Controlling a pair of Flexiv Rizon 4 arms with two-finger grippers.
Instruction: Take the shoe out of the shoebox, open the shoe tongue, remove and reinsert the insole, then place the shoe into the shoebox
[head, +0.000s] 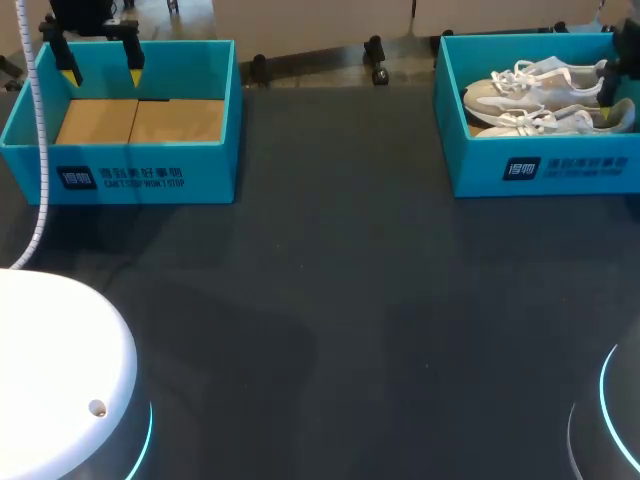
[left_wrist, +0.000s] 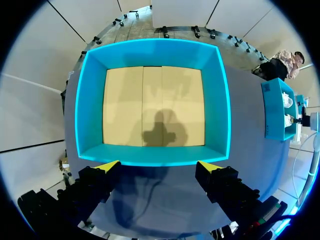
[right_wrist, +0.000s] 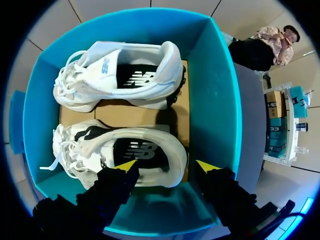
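Two open teal cardboard shoeboxes stand well apart on the dark worktop (head: 330, 300). The right shoebox (right_wrist: 220, 100) holds two white lace-up trainers lying side by side on its brown floor. The right pincer (right_wrist: 167, 166) hangs released over the heel of the near trainer (right_wrist: 150, 150), with the far trainer (right_wrist: 125, 75) ahead of it. The left pincer (left_wrist: 158, 166), also released, hangs over the near wall of the left shoebox (left_wrist: 150, 52), above its brown cardboard floor.

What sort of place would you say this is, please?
Probably a robot lab bench: a dark grey table, an empty teal cardboard shoebox under the left gripper, and a second teal shoebox holding white lace-up sneakers under the right gripper.
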